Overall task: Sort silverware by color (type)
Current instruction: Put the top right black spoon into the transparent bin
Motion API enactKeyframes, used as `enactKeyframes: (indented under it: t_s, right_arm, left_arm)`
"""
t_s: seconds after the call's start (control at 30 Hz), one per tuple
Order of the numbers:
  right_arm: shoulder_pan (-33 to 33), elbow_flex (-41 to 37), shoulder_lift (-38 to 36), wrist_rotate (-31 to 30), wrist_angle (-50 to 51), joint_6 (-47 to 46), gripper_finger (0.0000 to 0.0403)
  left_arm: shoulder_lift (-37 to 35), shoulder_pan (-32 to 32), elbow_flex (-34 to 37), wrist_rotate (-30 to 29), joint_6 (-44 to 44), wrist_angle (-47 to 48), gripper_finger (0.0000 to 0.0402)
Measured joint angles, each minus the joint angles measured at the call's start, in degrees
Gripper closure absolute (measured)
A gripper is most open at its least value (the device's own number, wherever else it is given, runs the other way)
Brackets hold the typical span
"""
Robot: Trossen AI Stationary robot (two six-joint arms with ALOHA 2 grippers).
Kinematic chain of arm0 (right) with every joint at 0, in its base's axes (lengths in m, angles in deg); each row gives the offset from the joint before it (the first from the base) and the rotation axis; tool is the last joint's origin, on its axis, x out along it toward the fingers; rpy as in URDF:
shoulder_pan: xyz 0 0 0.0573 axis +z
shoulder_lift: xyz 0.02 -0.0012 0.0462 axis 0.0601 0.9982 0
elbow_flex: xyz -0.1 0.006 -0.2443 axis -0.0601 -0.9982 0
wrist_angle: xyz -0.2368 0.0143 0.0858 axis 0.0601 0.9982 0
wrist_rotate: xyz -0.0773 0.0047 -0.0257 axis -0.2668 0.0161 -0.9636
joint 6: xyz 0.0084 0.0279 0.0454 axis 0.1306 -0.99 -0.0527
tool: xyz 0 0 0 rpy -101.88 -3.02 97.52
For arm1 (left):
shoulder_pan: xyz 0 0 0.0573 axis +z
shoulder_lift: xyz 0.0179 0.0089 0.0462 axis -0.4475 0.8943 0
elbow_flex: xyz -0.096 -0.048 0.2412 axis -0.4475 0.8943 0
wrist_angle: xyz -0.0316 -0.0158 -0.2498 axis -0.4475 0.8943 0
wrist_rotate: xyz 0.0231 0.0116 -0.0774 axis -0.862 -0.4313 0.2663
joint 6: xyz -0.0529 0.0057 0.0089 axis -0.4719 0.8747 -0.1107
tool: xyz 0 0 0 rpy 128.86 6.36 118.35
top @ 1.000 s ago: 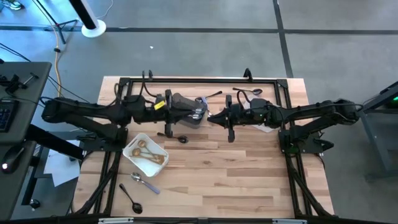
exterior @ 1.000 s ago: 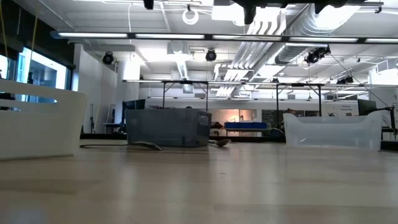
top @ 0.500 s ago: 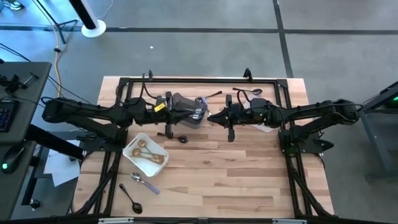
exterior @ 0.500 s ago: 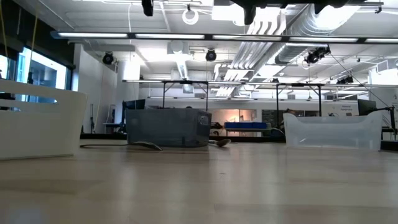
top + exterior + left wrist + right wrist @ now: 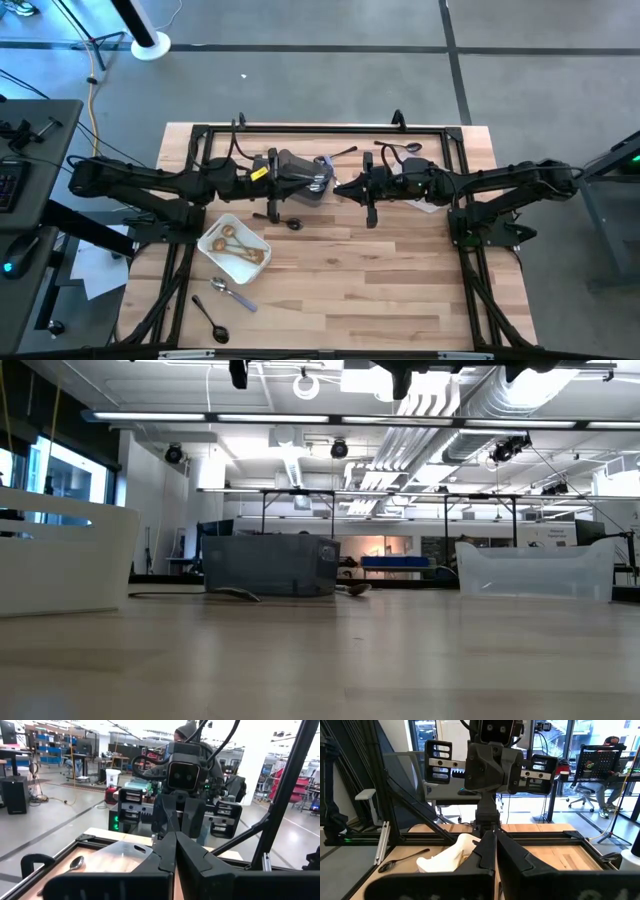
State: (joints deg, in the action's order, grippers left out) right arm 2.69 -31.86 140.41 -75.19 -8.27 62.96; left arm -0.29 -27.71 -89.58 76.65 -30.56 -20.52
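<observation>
Bright strip-lit workshop (image 5: 330, 422), grey floor (image 5: 300, 90), perhaps windows left.

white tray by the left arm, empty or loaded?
Loaded: the white tray holds gold spoons; exact count cannot be told from the high view.

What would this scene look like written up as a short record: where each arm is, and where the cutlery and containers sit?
left gripper: raised over the grey bin, jaws shut, nothing held
right gripper: facing the left one at mid table, jaws shut, nothing held
grey bin: at the table's back, cutlery inside
white tray: front left, holds gold spoons
loose cutlery: black spoon and lilac-handled spoon near the front edge
clear tub: at the right
</observation>
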Motion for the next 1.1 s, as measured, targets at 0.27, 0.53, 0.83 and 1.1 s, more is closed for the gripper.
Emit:
enactKeyframes:
  t_s: [0.27,0.53,0.83,1.1]
  right_arm:
    - [0.0,0.0,0.0,0.0,0.0,0.0,0.0402]
    - [0.0,0.0,0.0,0.0,0.0,0.0,0.0402]
    - [0.0,0.0,0.0,0.0,0.0,0.0,0.0402]
    - [0.0,0.0,0.0,0.0,0.0,0.0,0.0402]
  left_arm:
    - [0.0,0.0,0.0,0.0,0.0,0.0,0.0401]
    - [0.0,0.0,0.0,0.0,0.0,0.0,0.0401]
    - [0.0,0.0,0.0,-1.5,-0.1,0.1,0.0401]
    - [0.0,0.0,0.0,-1.5,-0.1,0.1,0.0401]
